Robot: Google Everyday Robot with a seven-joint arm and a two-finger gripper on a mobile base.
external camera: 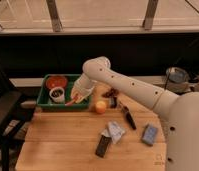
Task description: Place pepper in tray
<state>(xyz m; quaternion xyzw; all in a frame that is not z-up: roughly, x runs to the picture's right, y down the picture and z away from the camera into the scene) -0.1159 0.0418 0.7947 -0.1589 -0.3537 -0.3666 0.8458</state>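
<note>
The pepper (71, 102) is a slim orange-red chili held in my gripper (77, 97), which is shut on it. The gripper hangs over the right front part of the dark green tray (44, 99) at the table's left rear. The pepper's tip points left and down, just above the tray's front wall. The white arm reaches in from the right.
In the tray are a red-orange bowl (56, 81) and a white cup (57, 94). On the wooden table lie a round yellow-orange fruit (100, 106), a dark reddish clump (111, 93), a black tool (129, 119), a white packet (114, 131), a dark bar (103, 145) and a blue packet (149, 134).
</note>
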